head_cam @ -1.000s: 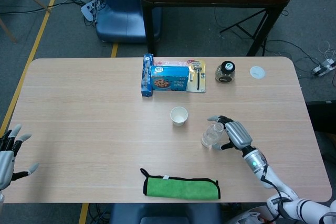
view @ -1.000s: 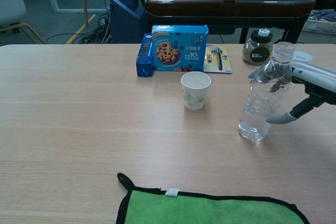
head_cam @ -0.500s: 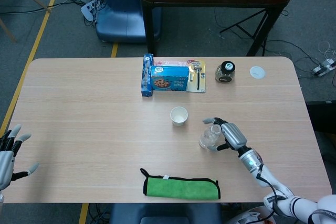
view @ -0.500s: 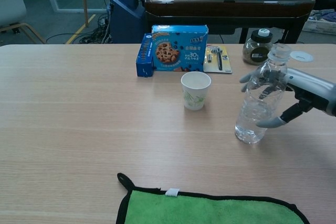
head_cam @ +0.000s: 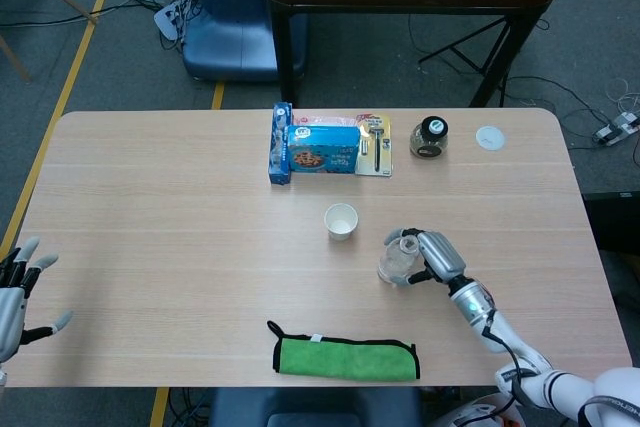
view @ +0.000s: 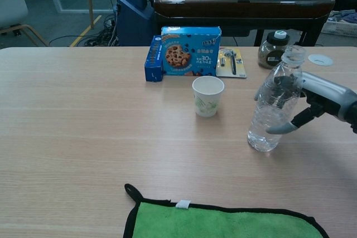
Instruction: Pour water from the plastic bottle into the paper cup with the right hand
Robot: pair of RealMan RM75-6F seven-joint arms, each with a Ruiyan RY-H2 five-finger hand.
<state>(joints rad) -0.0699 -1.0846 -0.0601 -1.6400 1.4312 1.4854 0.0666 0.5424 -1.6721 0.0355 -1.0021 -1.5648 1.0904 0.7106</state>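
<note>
A clear plastic bottle (head_cam: 398, 262) (view: 270, 112) stands upright and uncapped on the table, right of a white paper cup (head_cam: 341, 220) (view: 207, 96). My right hand (head_cam: 440, 257) (view: 318, 96) wraps it from the right: fingers curl round its far side near the shoulder, and the thumb lies against its near side lower down. About a hand's width of table separates bottle and cup. My left hand (head_cam: 18, 292) hovers at the table's near left edge with fingers spread, holding nothing. It does not show in the chest view.
A blue cookie box (head_cam: 322, 149) (view: 189, 51) and a tool pack (head_cam: 375, 142) lie behind the cup. A dark jar (head_cam: 430, 136) (view: 273, 49) and a white lid (head_cam: 490, 137) sit at the back right. A green cloth (head_cam: 345, 357) (view: 223, 221) lies at the front edge.
The right hand has closed in around the bottle, and the bottle has slid a little left toward the cup. The left hand has not moved.
</note>
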